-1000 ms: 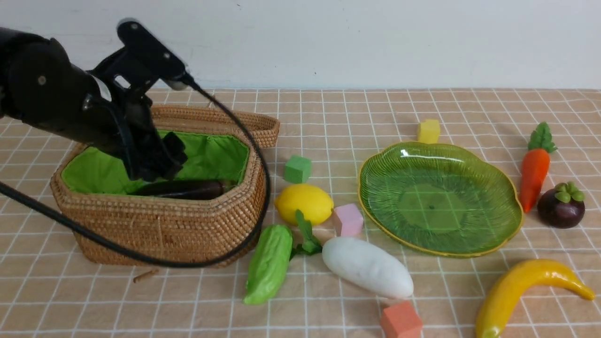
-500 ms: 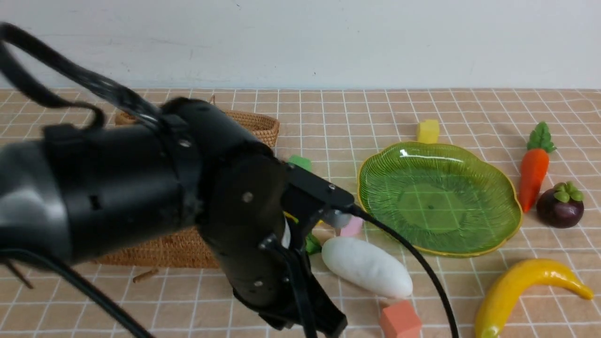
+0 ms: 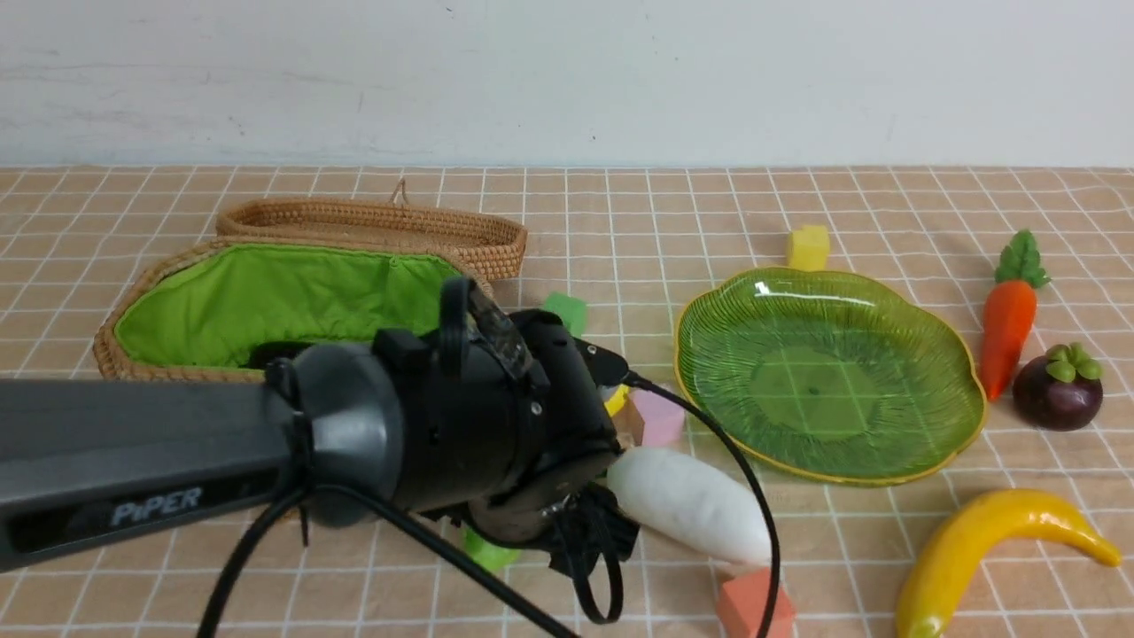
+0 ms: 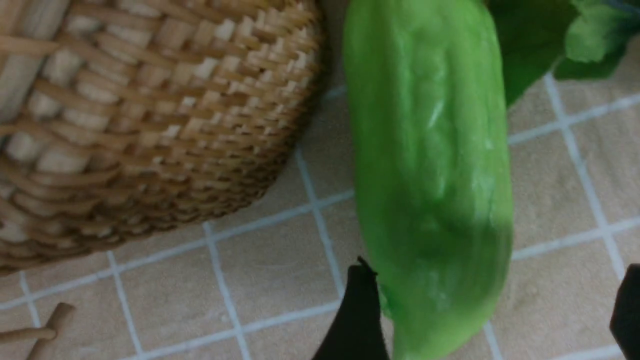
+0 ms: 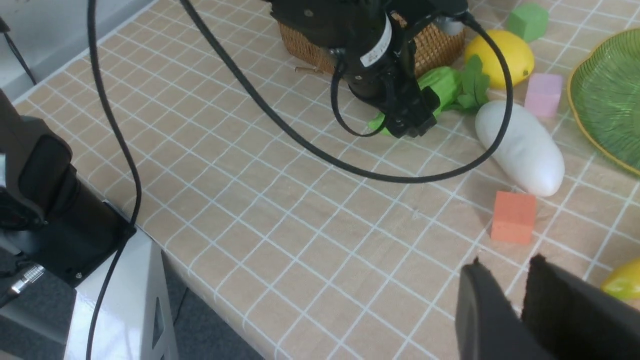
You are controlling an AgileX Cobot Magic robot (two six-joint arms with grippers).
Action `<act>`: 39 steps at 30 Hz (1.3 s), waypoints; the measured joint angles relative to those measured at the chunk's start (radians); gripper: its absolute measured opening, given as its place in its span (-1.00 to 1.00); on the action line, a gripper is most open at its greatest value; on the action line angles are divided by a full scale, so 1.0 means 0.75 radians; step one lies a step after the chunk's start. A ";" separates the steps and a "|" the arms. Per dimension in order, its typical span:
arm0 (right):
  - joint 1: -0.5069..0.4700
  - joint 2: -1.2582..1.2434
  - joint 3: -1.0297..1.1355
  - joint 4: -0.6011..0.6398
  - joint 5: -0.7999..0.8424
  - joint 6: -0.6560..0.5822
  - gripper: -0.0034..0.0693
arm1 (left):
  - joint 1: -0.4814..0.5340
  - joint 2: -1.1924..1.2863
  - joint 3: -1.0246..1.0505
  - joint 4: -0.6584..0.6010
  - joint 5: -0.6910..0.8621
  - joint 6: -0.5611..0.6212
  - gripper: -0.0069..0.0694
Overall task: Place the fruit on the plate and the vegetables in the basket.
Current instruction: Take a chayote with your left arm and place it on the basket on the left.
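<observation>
Down by the basket (image 3: pixel 104 353), the left arm is reaching across its front wall from the robot's left. The forearm is lying level and the wrist is bending down, so the left gripper (image 5: pixel 411 122) is pointing at the table just off the basket's near right corner. Its fingers (image 4: pixel 356 320) are standing wide apart, straddling one end of the cucumber (image 4: pixel 430 175) without clamping it. One finger is sitting at the cucumber's edge, the other well clear. The cucumber is lying flat just beside the basket's wall, not touching it.

The front view is hiding much of this, the arm covering the cucumber except for a green tip. The left wrist view is showing the cucumber nearly whole against the wicker. The right wrist view is showing the lemon (image 5: pixel 500 57) whole, right of the basket.

The radish (image 3: pixel 691 505) is lying right of the basket's near corner and the plate (image 3: pixel 833 372) farther right. The carrot (image 3: pixel 1007 332), mangosteen (image 3: pixel 1057 394) and banana (image 3: pixel 983 540) are lying farthest from the basket. A dark sliver of the eggplant (image 3: pixel 266 354) is showing inside the basket.

Only the right wrist view is catching the right gripper (image 5: pixel 507 270). It is hanging well right of the basket, fingers drawn almost together, gripping nothing.
</observation>
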 joint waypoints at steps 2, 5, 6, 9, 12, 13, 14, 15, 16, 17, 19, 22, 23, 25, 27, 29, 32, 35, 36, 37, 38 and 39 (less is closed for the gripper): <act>0.000 0.000 0.000 0.000 0.003 -0.003 -0.48 | 0.000 0.025 0.000 0.033 -0.002 -0.030 0.72; 0.000 0.000 0.000 0.000 0.008 -0.003 -0.47 | 0.000 0.072 0.000 0.111 -0.015 -0.094 0.61; 0.000 0.000 0.000 0.000 0.010 -0.003 -0.47 | 0.000 0.074 0.000 0.115 -0.015 -0.103 0.61; 0.000 0.000 0.000 0.000 0.021 -0.003 -0.46 | 0.000 0.108 -0.003 0.140 -0.024 -0.149 0.49; 0.000 0.000 0.000 0.000 0.037 -0.003 -0.46 | 0.000 0.133 -0.006 0.138 -0.020 -0.166 0.26; 0.000 0.000 0.000 0.000 0.042 -0.003 -0.46 | 0.000 0.133 -0.005 0.131 -0.020 -0.167 0.25; 0.000 0.000 0.000 0.000 0.044 -0.003 -0.46 | 0.000 0.133 -0.007 0.129 -0.020 -0.167 0.25; 0.000 0.000 0.000 0.000 0.046 -0.003 -0.46 | 0.000 0.133 -0.007 0.126 -0.020 -0.167 0.25; 0.000 0.000 0.000 0.000 0.046 -0.003 -0.46 | 0.000 0.133 -0.007 0.126 -0.020 -0.167 0.25; 0.000 0.000 0.000 0.000 0.046 -0.003 -0.46 | 0.000 0.133 -0.007 0.126 -0.018 -0.167 0.25; 0.000 0.000 0.000 0.000 0.047 -0.003 -0.46 | 0.000 0.133 -0.008 0.120 -0.011 -0.167 0.25; 0.000 0.000 0.000 0.000 0.047 -0.003 -0.45 | -0.018 0.107 -0.008 0.061 0.026 -0.128 0.25; 0.000 0.000 0.000 0.000 0.047 -0.003 -0.45 | -0.018 0.107 -0.008 0.061 0.030 -0.128 0.25; 0.000 0.000 0.000 0.000 0.044 -0.003 -0.45 | -0.068 0.040 -0.005 -0.011 0.080 -0.050 0.24; 0.000 0.000 0.000 0.000 0.032 -0.003 -0.44 | -0.126 -0.050 -0.005 -0.036 0.112 0.016 0.24; 0.000 0.000 0.000 0.000 0.002 -0.003 -0.44 | -0.169 -0.150 -0.005 -0.040 0.134 0.097 0.24; 0.000 0.000 0.000 0.000 -0.070 -0.003 -0.43 | -0.180 -0.316 -0.005 -0.015 0.155 0.347 0.24; 0.000 0.000 0.000 0.000 -0.153 -0.025 -0.42 | -0.098 -0.469 -0.005 0.037 0.147 0.730 0.24; 0.000 0.000 0.000 0.000 -0.170 -0.034 -0.42 | -0.049 -0.509 -0.005 0.042 0.136 0.830 0.24; 0.000 0.000 0.000 0.000 -0.213 -0.056 -0.42 | 0.010 -0.541 -0.005 0.044 0.113 0.968 0.24; 0.000 0.000 0.000 0.000 -0.237 -0.069 -0.41 | 0.077 -0.563 -0.005 0.034 0.098 1.054 0.24; 0.000 0.000 0.000 0.000 -0.268 -0.081 -0.41 | 0.150 -0.575 -0.005 0.015 0.075 1.179 0.24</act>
